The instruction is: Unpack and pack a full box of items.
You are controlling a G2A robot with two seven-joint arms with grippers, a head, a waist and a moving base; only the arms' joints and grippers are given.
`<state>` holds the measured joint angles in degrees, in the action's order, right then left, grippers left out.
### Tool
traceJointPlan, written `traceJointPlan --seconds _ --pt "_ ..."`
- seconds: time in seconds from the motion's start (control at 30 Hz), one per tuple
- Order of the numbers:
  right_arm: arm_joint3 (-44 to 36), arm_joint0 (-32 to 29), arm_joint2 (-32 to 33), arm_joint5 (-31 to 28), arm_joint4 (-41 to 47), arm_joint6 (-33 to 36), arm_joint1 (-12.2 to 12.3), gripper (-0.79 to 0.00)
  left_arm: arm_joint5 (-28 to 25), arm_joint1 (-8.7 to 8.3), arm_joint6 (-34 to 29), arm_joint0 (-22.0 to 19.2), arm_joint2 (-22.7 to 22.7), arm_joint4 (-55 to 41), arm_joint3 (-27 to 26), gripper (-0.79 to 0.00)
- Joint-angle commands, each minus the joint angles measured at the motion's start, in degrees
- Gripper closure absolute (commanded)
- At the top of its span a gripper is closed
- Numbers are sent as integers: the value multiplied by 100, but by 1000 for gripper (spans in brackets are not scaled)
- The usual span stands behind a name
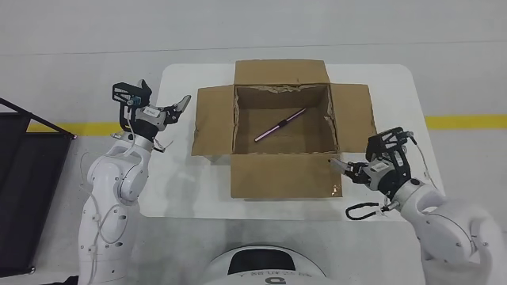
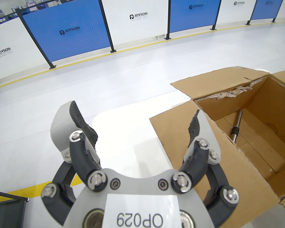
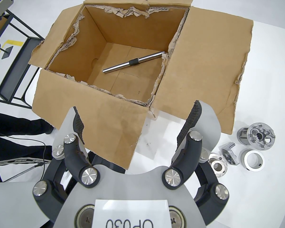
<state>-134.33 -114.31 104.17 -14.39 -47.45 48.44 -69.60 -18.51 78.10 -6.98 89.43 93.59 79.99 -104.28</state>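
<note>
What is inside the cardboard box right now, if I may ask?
Inside the cardboard box lies one metal rod with a dark band at its middle, flat and diagonal on the bottom. The strip of floor behind the near wall in the right wrist view is hidden.

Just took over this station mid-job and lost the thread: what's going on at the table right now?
An open cardboard box sits on the white table with its flaps folded out, and a single metal rod lies on its floor. Neither arm holds anything: the left pincer hangs open beside the box, and the right pincer hangs open near one corner. A few small metal parts lie on the table by a flap, close to the right pincer.
</note>
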Motion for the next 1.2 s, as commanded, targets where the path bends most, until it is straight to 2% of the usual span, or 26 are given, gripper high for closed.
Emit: traceJointPlan --seconds 0.0,0.17,0.37,0.6,0.73,0.77,0.8,0.87,0.9,0.93,0.97,1.17 --pt "139 392 -388 839 -549 4 -13 -785 0 0 0 0 0 0 0 -785" --pt "741 1956 -2228 1052 -1275 716 -50 -785 0 0 0 0 0 0 0 -785" --pt "2088 3619 -3550 2585 -1575 1064 -272 -785 0 0 0 0 0 0 0 -785" --pt "3274 4387 -4558 4427 -1926 409 -572 -785 0 0 0 0 0 0 0 -785" --pt "3758 4645 -4967 5204 -2029 249 -733 -785 0 0 0 0 0 0 0 -785" --pt "3843 4693 -5027 5326 -2026 226 -765 -763 0 0 0 0 0 0 0 -785" --pt "3943 4731 -5086 5448 -2069 184 -792 -690 0 0 0 0 0 0 0 -785" --pt "4111 4799 -5226 5580 -2080 147 -851 -591 0 0 0 0 0 0 0 -785" --pt "4186 4835 -5275 5634 -2063 114 -880 -573 0 0 0 0 0 0 0 -785" --pt "4278 4873 -5320 5717 -2070 55 -909 -499 0 0 0 0 0 0 0 -785" --pt "4382 4914 -5372 5806 -2072 -12 -942 -388 0 0 0 0 0 0 0 -785" --pt "5094 5288 -5574 6177 -1810 -396 -1164 -354 0 0 0 0 0 0 0 -785"
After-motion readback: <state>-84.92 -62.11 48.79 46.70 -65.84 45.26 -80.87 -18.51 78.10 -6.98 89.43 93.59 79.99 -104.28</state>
